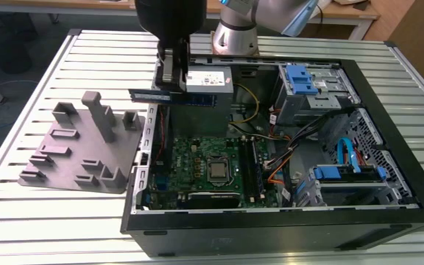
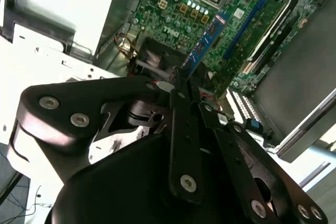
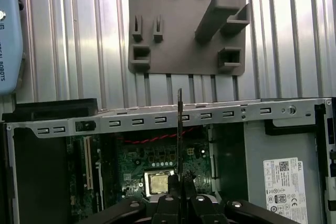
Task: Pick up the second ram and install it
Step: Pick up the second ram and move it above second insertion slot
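The second ram (image 1: 197, 100) is a thin dark stick held level in the air above the open computer case (image 1: 388, 138), over its edge nearest the grey holder plate (image 1: 79, 149). My gripper (image 1: 173, 91) is shut on the stick from above. In the second wrist view the ram (image 2: 206, 39) sticks out from my gripper (image 2: 181, 80) toward the motherboard (image 2: 173, 9). In the first wrist view the ram (image 3: 179, 129) shows edge-on, above the case rail, with my gripper (image 3: 179, 182) closed on it. The long black memory slots (image 1: 253, 165) lie beside the processor socket (image 1: 218, 170).
The case lies on its side on a slatted metal table (image 1: 64, 221). Inside it are a power supply (image 1: 210, 83), a drive cage with a blue clip (image 1: 304, 83) and loose cables (image 1: 286, 149). The holder plate (image 3: 184, 35) carries upright posts and brackets.
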Tool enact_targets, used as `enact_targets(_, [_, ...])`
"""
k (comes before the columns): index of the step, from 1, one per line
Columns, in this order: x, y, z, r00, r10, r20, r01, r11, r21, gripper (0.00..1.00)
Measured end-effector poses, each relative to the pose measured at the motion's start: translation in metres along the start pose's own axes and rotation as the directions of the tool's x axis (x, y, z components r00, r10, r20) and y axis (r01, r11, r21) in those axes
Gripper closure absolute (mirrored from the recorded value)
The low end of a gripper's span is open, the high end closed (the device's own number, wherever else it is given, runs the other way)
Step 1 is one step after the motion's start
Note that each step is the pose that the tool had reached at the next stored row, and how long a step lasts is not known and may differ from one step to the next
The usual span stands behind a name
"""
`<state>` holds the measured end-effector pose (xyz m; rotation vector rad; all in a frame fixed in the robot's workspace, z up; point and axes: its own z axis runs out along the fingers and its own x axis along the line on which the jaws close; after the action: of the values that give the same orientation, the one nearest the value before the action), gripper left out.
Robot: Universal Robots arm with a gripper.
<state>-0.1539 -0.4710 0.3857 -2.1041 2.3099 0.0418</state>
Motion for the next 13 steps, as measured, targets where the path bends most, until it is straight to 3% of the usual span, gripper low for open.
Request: enact_targets(13, [-0.0025,-0.0269,0.0012,1.0000,0.000,-0.0001,0.000,1.0000,-0.0008,0.89])
